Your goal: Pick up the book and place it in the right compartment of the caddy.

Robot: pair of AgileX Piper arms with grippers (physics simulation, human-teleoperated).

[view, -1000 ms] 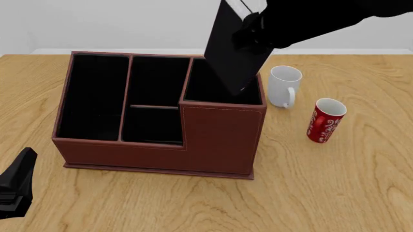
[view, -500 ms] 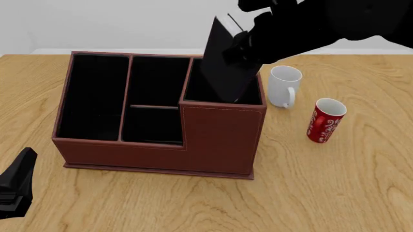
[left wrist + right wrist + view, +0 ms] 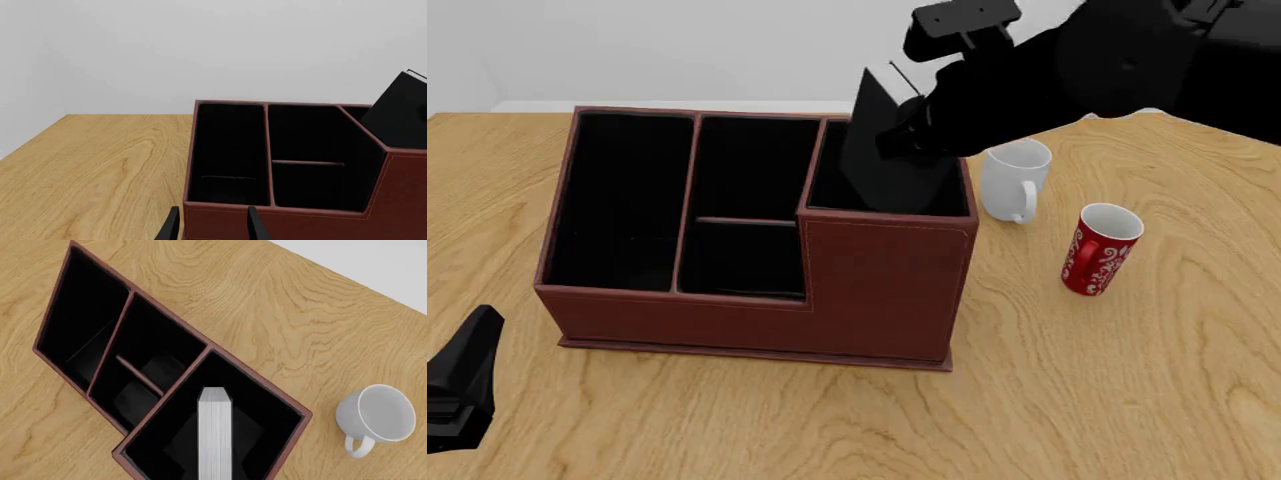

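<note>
The left gripper (image 3: 461,385) waits low at the near left corner of the wooden table (image 3: 1121,400), well apart from the work, its two fingers (image 3: 172,227) parted with nothing between them; beside it stands the caddy (image 3: 761,300), its long narrow section and two small middle sections bare and black. Further right, the book (image 3: 888,160) has sunk further over the past second, and now its lower half stands inside the right compartment (image 3: 941,200), leaning with its top toward the left; the right wrist view shows the white page edge (image 3: 215,440) centred over the compartment's black floor. The right gripper (image 3: 918,125) has followed it down and is clamped on the book's upper part, though its fingers merge with the black arm. By this reading the placing is nearly done, with only the last lowering and the release left. To the right a white mug (image 3: 1014,178) stands just beside the caddy, and a red mug (image 3: 1098,250) nearer the camera. Behind the table rises a plain pale wall (image 3: 667,50).
</note>
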